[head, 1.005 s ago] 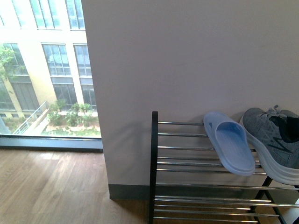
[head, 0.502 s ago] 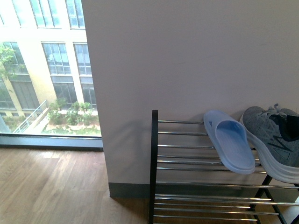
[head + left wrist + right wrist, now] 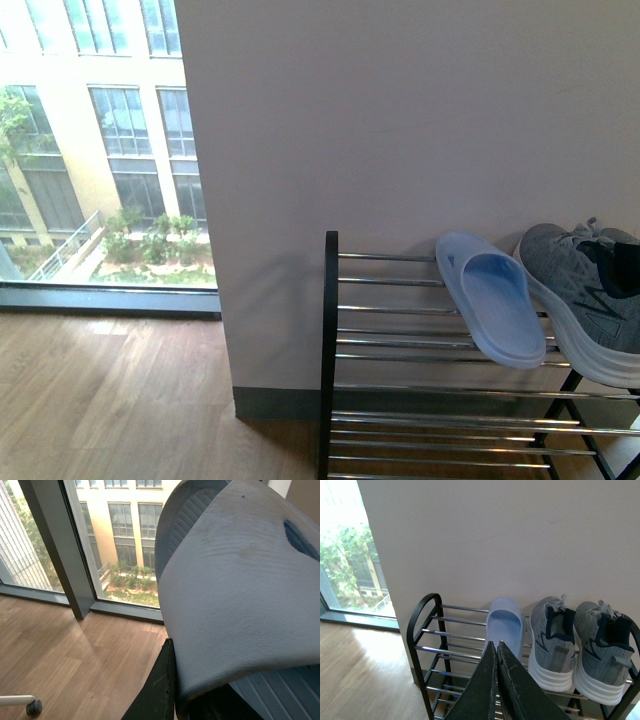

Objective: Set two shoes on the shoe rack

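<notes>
Resting shoes: two sneakers (image 3: 551,642) (image 3: 602,650) side by side on the rack's (image 3: 422,625) top shelf
Slipper (image 3: 504,627): beside them — same shelf
Left gripper (image 3: 170,690): clamps a second slipper (image 3: 240,590)
Right gripper (image 3: 496,680): fingers closed — empty

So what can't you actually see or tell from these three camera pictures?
- Front view: the second sneaker lies past the right edge; only one sneaker shows beside the slipper on the rack.
- Front view: neither arm is in frame.
- Left wrist view: a blue slipper fills the picture, hiding most of the left gripper and whatever lies behind it.
- Right wrist view: the rack's lower shelves are cut off by the bottom edge and the right gripper.
</notes>
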Action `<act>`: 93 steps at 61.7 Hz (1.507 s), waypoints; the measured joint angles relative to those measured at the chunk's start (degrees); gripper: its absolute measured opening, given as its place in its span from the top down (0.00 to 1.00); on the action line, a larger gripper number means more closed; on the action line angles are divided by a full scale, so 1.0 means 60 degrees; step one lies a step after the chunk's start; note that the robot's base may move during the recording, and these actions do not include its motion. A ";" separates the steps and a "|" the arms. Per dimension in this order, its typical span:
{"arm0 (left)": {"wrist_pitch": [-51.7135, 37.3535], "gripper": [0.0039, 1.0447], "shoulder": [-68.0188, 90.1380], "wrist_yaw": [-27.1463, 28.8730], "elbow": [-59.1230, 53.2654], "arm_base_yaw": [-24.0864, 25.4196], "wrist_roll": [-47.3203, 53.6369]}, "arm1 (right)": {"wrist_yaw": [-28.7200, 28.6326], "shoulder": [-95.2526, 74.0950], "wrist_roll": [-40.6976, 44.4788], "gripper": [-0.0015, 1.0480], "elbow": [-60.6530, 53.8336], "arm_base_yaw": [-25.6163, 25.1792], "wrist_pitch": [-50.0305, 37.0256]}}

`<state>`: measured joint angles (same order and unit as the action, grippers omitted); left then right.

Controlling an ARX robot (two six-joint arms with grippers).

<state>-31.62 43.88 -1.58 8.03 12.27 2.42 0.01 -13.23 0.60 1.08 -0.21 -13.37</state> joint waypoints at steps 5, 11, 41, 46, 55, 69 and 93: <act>0.0000 0.98 0.0000 0.0000 0.0000 0.0000 -0.0004 | 0.0000 0.0179 0.0000 0.98 0.0000 0.0000 0.0179; 0.0000 0.98 0.0000 0.0000 0.0000 0.0000 0.0000 | 0.0000 0.0382 0.0000 0.98 0.0000 0.0000 0.0390; 0.0000 0.98 0.0000 0.0007 0.0000 0.0000 -0.0004 | 0.0000 0.2146 0.0000 0.98 0.0000 0.0000 0.2197; 0.0000 0.98 0.0000 0.0004 0.0000 0.0000 0.0000 | 0.0000 0.2146 0.0000 0.98 0.0000 0.0000 0.2197; 0.0000 0.98 0.0000 0.0004 0.0000 0.0000 -0.0004 | 0.0000 0.2149 0.0000 0.84 0.0000 0.0000 0.2197; 0.2186 0.98 -0.0251 -0.1752 0.0550 0.0211 -0.1053 | 0.0000 0.2149 0.0000 0.50 0.0000 0.0000 0.2197; 0.1792 0.98 0.4455 -0.2787 0.3184 -0.1756 -0.2073 | 0.0000 0.2149 0.0000 0.09 0.0000 0.0000 0.2197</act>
<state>-20.86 70.61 -18.31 27.14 1.74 -10.02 0.01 -0.34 0.60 1.08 -0.21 -0.19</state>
